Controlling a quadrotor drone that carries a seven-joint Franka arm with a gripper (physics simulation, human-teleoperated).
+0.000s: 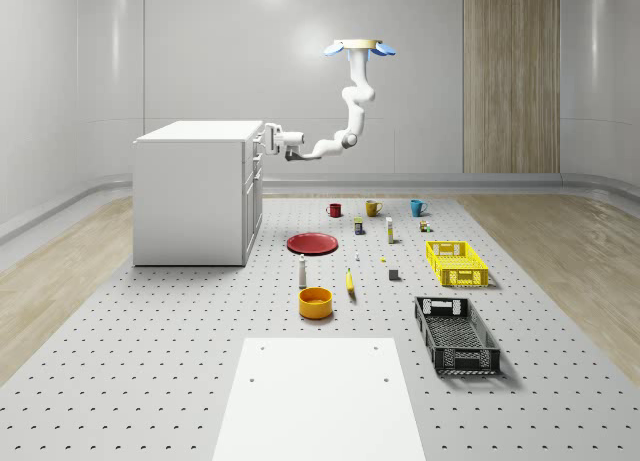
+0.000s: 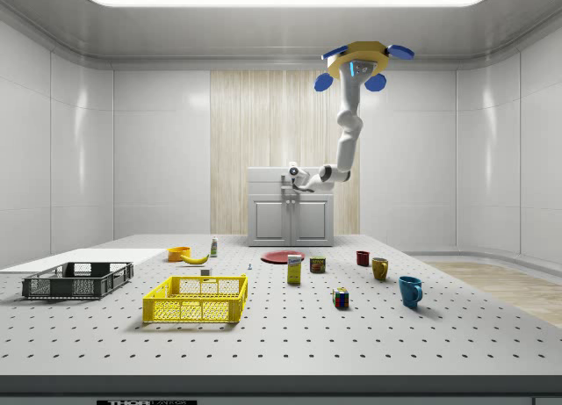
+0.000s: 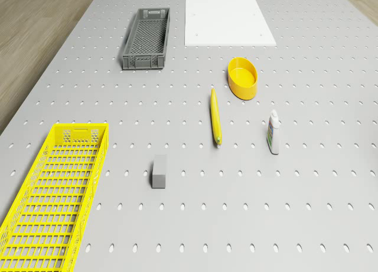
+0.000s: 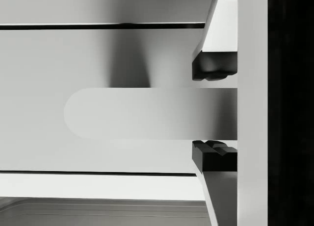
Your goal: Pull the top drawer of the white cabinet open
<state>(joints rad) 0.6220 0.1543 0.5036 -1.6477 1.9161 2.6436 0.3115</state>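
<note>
Drone (image 1: 360,48) hovers high over the far part of the desk (image 1: 150,381), above the mug row and well off to the whole-scene view's right of the white cabinet (image 1: 190,196); arm hangs down and reaches sideways to the cabinet's drawer face; gripper (image 1: 272,139) sits at the top drawer (image 4: 98,54), level with the cabinet's upper edge.

Wrist view: drawer handle (image 4: 147,113) is a flat, round-ended bar running between the two fingers (image 4: 214,65); dark pads sit one on each side of the bar with little or no gap, so fingers look narrow and closed around the handle; can't confirm actual pad contact from this angle. Dark seam lines above and below the drawer front; can't tell from them whether the drawer is out at all.

Handling, my read: handle is rigid, smooth, glossy, so slip risk if the pinch is light; grip sits well in from the bar's visible end, around mid-bar, so a pull should pick up little twisting load. Drawer should be light but rides on slides; wants a straight pull square to the front, no sideways component or it may bind. Drone has to hold station against the reaction force; long cantilevered arm makes that the weak point.
</note>
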